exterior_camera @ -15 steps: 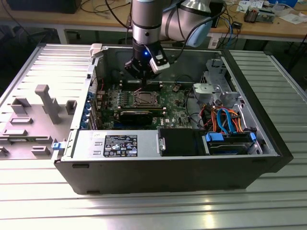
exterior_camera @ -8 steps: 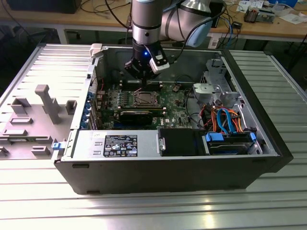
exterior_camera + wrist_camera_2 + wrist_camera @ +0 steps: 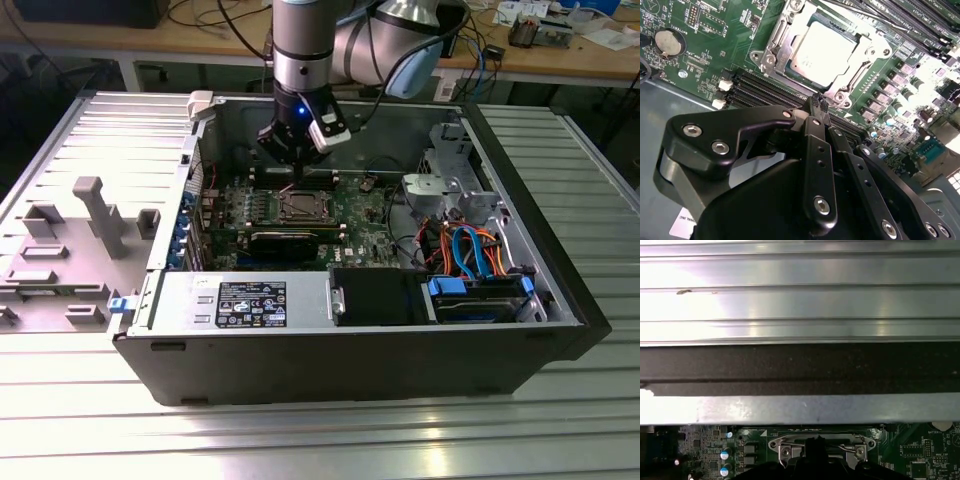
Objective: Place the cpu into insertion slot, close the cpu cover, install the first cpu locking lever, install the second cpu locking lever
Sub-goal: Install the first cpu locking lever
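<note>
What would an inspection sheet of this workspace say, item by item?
Surface: ribbed metal table; the open computer case lies on it.
Job's things: the cpu is seated on the green board; the cpu cover lies down around it. Whether the levers are locked cannot be told.
Clutter: grey plastic blocks on the table at the exterior view's left.
Grippers: the gripper is shut, its tip close to the cpu cover's edge.
Cables: orange and blue cables inside the case, apart from the gripper.
Surroundings: wooden bench behind the table.
</note>
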